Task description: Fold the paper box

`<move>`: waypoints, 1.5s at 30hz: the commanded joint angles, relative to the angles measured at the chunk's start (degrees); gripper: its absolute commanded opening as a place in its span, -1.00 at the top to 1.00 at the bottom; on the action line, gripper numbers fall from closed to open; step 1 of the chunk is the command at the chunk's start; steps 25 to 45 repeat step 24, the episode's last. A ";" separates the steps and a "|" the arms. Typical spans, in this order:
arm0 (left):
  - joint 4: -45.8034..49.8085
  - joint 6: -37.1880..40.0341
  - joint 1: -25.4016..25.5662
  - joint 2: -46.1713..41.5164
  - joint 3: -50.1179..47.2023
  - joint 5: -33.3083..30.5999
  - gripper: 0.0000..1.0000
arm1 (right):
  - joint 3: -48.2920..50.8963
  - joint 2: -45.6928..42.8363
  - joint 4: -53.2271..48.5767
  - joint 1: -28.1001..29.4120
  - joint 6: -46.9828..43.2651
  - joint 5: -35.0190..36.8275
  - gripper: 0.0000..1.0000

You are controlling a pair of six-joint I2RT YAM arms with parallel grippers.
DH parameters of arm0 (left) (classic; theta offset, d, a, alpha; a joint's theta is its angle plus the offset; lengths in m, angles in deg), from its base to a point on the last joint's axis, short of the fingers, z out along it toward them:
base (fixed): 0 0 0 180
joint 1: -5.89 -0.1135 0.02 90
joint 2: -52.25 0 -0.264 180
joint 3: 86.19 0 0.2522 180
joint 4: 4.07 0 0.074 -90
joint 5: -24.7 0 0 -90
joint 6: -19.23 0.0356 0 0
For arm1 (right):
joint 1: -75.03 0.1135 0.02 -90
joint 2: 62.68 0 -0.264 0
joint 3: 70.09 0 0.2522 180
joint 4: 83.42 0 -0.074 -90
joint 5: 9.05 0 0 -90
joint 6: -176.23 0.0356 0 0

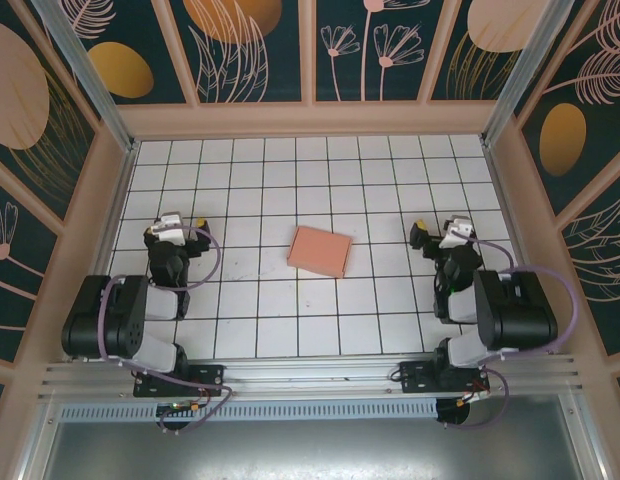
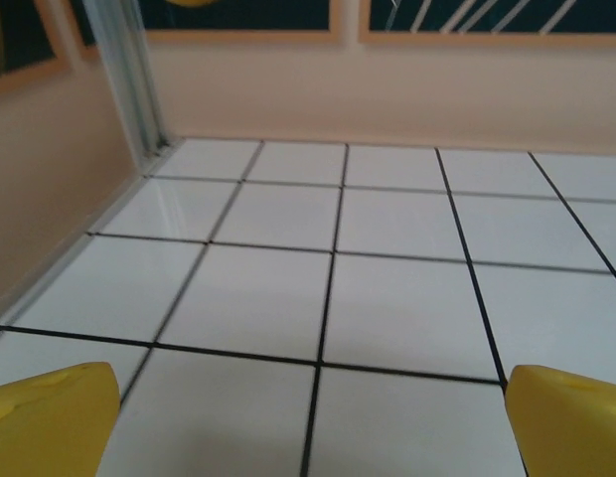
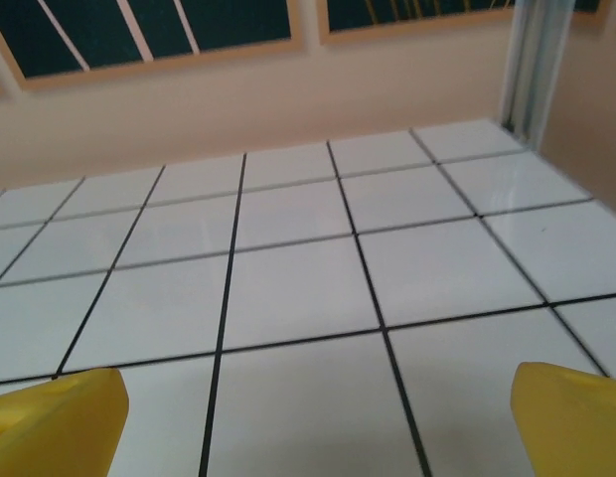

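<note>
Over the left and right sides of the desk (image 1: 290, 330), the left fingers (image 2: 50, 422) and right fingers (image 3: 571, 417) stand spread wide, empty. The box (image 1: 320, 251) lies mid-desk between them, well apart from both.

Folded back at the near edge, left arm (image 1: 115, 315) and right arm (image 1: 510, 310). Aimed far and held low, left gripper (image 2: 308, 432) and right gripper (image 3: 308, 432), yellow fingers (image 2: 50, 422) spread wide, empty.
</note>
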 commanded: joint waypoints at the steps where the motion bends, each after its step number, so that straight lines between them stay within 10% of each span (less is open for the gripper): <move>1: -4.81 -1.14 -0.54 0.56 1.51 4.09 -0.98 | -2.46 0.95 2.03 -0.24 -0.45 -2.59 -0.98; 45: -3.10 -1.87 -0.54 0.22 2.08 0.78 -0.98 | -4.36 1.63 -0.62 -0.88 0.57 -1.45 -0.98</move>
